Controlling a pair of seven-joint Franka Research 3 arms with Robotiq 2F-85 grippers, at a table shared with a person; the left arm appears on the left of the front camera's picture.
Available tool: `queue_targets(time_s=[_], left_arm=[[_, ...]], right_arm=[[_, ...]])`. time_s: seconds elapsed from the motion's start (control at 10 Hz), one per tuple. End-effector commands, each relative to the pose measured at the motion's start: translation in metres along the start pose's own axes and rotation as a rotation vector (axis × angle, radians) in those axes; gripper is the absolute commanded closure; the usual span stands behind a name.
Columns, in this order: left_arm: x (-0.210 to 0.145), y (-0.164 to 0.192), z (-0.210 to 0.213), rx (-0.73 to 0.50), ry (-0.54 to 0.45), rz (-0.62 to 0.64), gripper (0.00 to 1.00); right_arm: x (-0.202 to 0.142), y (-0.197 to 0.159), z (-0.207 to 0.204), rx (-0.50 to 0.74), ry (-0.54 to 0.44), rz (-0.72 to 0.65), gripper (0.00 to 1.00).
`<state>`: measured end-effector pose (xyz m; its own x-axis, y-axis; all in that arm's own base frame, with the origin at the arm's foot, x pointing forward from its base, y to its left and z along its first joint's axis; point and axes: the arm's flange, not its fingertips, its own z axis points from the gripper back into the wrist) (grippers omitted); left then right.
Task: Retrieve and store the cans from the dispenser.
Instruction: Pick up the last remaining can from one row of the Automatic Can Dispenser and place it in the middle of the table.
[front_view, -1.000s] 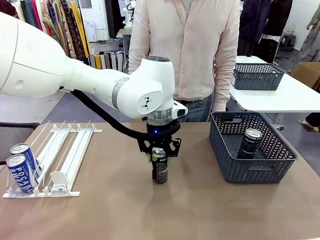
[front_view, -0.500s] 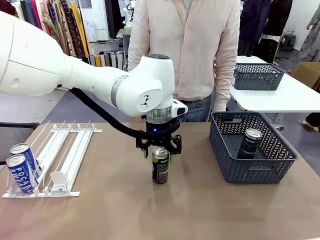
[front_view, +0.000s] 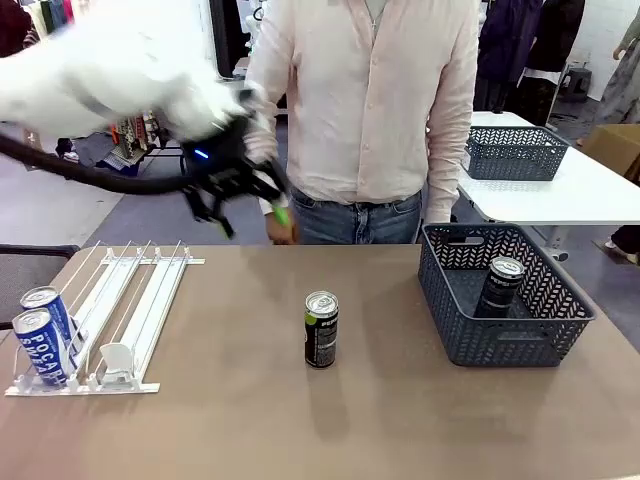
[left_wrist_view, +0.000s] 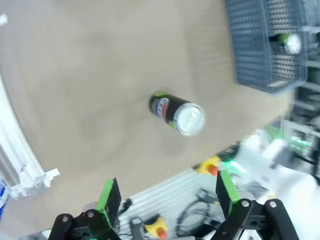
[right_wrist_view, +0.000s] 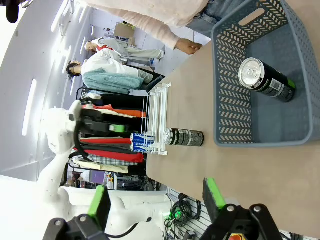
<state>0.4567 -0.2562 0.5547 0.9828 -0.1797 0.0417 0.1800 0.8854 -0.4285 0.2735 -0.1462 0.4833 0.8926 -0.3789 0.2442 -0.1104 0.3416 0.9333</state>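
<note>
A black can (front_view: 321, 330) stands upright alone in the middle of the table, also seen from above (left_wrist_view: 175, 114) and sideways (right_wrist_view: 184, 137). My left gripper (front_view: 250, 210) is open and blurred, high above the table's far left, well clear of that can; its green pads (left_wrist_view: 109, 197) are spread wide with nothing between them. Two blue cans (front_view: 38, 335) sit at the front lip of the white dispenser (front_view: 150, 300) on the left. Another black can (front_view: 499, 287) stands inside the dark grey basket (front_view: 505, 345). My right gripper (right_wrist_view: 155, 197) is open and empty, off to the side of the table.
A person in a pale shirt (front_view: 370, 100) stands at the far edge behind the table's middle. A second grey basket (front_view: 515, 152) rests on a white table behind. The right wrist view shows the basket (right_wrist_view: 227, 100) with its can (right_wrist_view: 265, 80), the blue cans (right_wrist_view: 142, 141) and the dispenser (right_wrist_view: 157, 117).
My left gripper opened, let go of the black can in the table's middle, then rose and swung fast up and to the left. The can stayed standing.
</note>
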Motion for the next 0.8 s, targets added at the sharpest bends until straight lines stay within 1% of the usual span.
queue_targets(time_s=[0.0,0.1,0.2,0.3,0.4,0.5,0.6,0.7], left_arm=[[-0.021,0.121,0.048,-0.467,0.051,0.1,0.0],[-0.032,0.159,0.058,-0.533,0.009,0.214,0.0],[-0.059,0.217,0.067,-0.71,-0.038,0.276,0.0],[-0.085,0.265,0.071,-0.833,-0.091,0.338,0.0],[-0.109,0.302,0.071,-0.909,-0.109,0.358,0.0],[-0.127,0.323,0.065,-0.948,-0.126,0.393,0.0],[-0.136,0.331,0.059,-0.914,-0.111,0.375,0.0],[-0.123,0.326,0.072,-0.887,-0.085,0.377,0.0]], right_arm=[[0.003,0.001,-0.002,0.029,-0.015,0.027,0.0],[0.003,0.001,-0.002,0.029,-0.015,0.027,0.0],[0.003,0.001,-0.002,0.029,-0.015,0.027,0.0],[0.003,0.001,-0.002,0.029,-0.015,0.027,0.0],[0.003,0.001,-0.002,0.029,-0.015,0.027,0.0],[0.003,0.001,-0.002,0.029,-0.015,0.027,0.0],[0.003,0.001,-0.002,0.029,-0.015,0.027,0.0],[0.003,0.001,-0.002,0.029,-0.015,0.027,0.0]])
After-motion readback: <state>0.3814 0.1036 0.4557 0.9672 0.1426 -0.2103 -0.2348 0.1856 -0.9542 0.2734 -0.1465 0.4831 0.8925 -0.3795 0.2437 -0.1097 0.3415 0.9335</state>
